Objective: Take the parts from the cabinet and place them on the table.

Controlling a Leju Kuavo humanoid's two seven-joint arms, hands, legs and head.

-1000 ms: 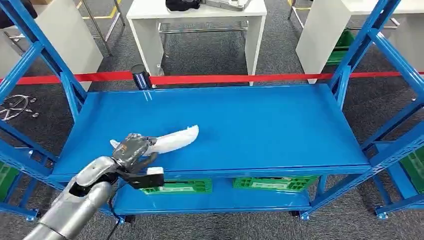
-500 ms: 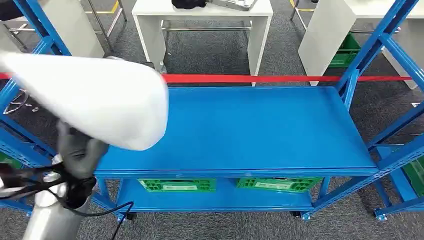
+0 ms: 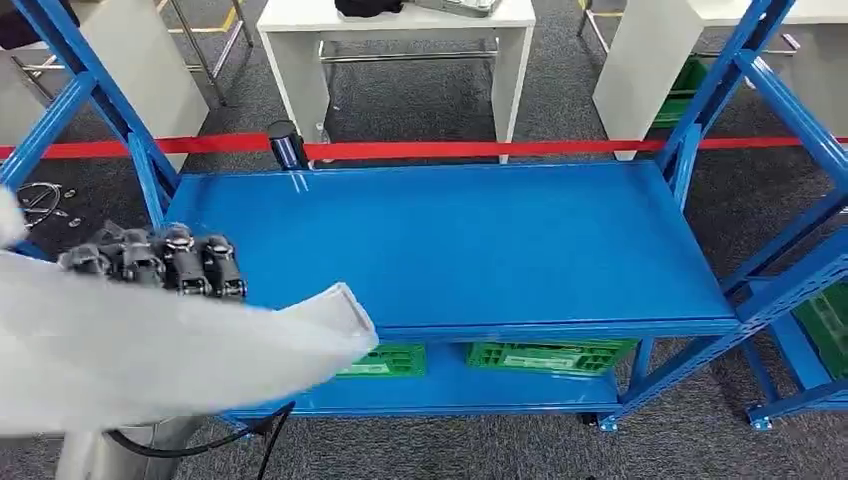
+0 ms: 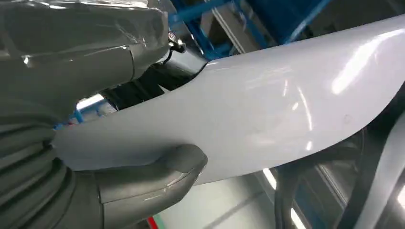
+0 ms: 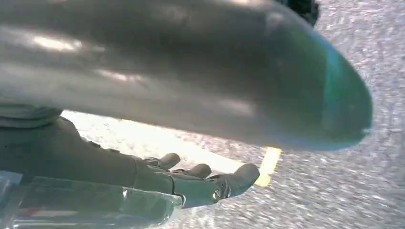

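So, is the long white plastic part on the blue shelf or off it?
Off: the left hand holds the long white plastic part raised before the blue shelf.

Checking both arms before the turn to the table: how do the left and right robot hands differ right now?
The left robot hand grips the white part, thumb pressed on it in the left wrist view; the right robot hand holds nothing. The left is raised beside the blue shelf; the right hangs over grey floor. Both share grey covers and dark fingers.
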